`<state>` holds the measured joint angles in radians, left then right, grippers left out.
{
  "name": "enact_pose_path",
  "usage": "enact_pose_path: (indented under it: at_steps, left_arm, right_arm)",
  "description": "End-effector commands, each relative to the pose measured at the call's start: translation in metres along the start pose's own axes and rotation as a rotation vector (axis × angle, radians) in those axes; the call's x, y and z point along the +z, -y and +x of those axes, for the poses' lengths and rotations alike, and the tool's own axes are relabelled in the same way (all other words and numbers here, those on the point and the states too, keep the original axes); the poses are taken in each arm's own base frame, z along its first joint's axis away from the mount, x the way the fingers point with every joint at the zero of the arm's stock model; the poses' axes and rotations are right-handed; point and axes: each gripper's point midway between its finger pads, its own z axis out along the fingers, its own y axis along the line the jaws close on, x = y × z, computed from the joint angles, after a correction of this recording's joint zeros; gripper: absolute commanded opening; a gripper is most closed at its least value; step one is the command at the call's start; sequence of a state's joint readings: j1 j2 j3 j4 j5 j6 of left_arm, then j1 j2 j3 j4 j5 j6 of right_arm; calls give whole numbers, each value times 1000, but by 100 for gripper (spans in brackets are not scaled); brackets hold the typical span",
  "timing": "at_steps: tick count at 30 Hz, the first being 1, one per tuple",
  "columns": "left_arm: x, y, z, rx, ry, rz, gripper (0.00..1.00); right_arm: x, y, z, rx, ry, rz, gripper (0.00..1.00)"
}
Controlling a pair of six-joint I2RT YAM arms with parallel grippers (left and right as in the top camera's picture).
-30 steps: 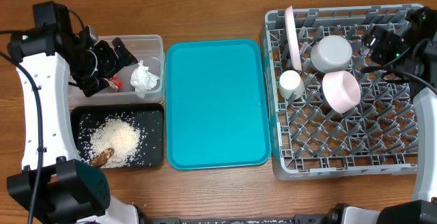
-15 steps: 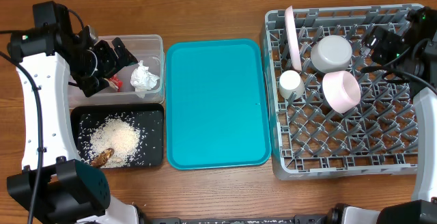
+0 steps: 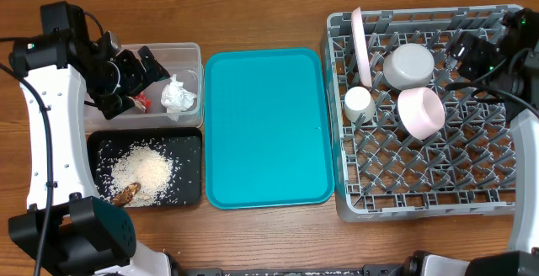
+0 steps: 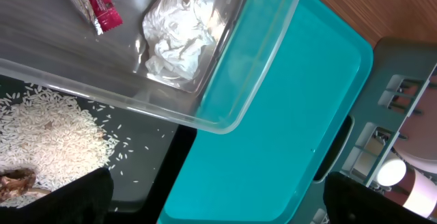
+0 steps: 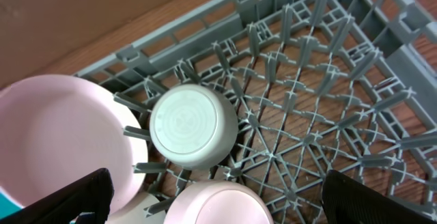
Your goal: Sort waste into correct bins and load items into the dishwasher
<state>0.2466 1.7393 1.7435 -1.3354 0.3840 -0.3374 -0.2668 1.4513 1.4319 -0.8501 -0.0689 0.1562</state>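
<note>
Left fingers (image 4: pixel 82 200): spread wide, holding nothing, hanging over the middle of the tub (image 3: pixel 185 57).
Right fingers (image 5: pixel 75 193): also spread wide and empty, above the rack (image 3: pixel 421 200) near its 1 o'clock corner.
Wrapper (image 4: pixel 95 5): lies in the tub. It is thin, light, slick film, so a pinch on the crimped end should hold best.
Napkin (image 4: pixel 179 33): crumpled in the tub at the wrapper's 3 o'clock. It is soft and nearly weightless, and any raised fold gives a hold.
Rice (image 3: pixel 145 171): heaped in the black tray (image 3: pixel 189 145), with a brown scrap (image 3: pixel 126 193), perhaps meat, at its 7 o'clock. The grains are loose and better tipped out than pinched.
Plate (image 3: pixel 360 45): stands on edge at the rack's 11 o'clock corner. It is stiff, smooth and likely slippery, so take it by the top rim.
Bowls: the upturned bowl (image 3: pixel 409 64) sits at 12 o'clock in the rack and the tilted bowl (image 3: pixel 421 112) nearer the middle. Both are hard and glossy, and only the tilted one offers its rim.
Cup (image 3: pixel 360 103): against the rack's 9 o'clock wall, just beside the tilted bowl. It is small and light, so grip across its wall.
Edges: the tub walls rise around the waste, so lifts go straight up. The pegs (image 5: pixel 300 115) would catch anything dragged sideways.
Open room: the teal tray (image 3: pixel 268 124) lies bare between the tub and the rack. The rack's 6 o'clock half is free, and bare counter (image 3: pixel 253 15) runs along 12 o'clock.
</note>
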Motion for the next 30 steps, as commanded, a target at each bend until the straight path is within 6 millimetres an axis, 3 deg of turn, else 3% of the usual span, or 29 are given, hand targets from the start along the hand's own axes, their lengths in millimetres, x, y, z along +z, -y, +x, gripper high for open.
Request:
enact_pose_path:
  at_steps: [1, 5, 9, 13, 17, 20, 24, 30]
  left_arm:
    - [-4, 4, -4, 10, 20, 1, 100]
    - [-4, 4, -4, 10, 20, 2, 100]
    - [-4, 4, -4, 10, 20, 1, 100]
    - [-4, 4, -4, 10, 20, 1, 100]
    - [-4, 4, -4, 10, 21, 1, 100]
    - [-4, 4, -4, 10, 20, 1, 100]
    - [-4, 4, -4, 10, 21, 1, 100]
    - [-4, 4, -4, 10, 20, 1, 100]
  right_arm:
    - [-55, -7, -25, -19, 154, -17, 100]
    - [-113, -17, -35, -34, 293, -53, 100]
    - [-177, -42, -30, -83, 432, -142, 100]
    - [-250, -82, -5, -172, 558, -325, 100]
    - [-310, -91, 20, -217, 663, -467, 100]
    - [-341, -83, 37, -223, 733, -522, 100]
    - [-365, -71, 54, -221, 789, -554, 100]
    - [-361, -60, 76, -224, 763, -545, 100]
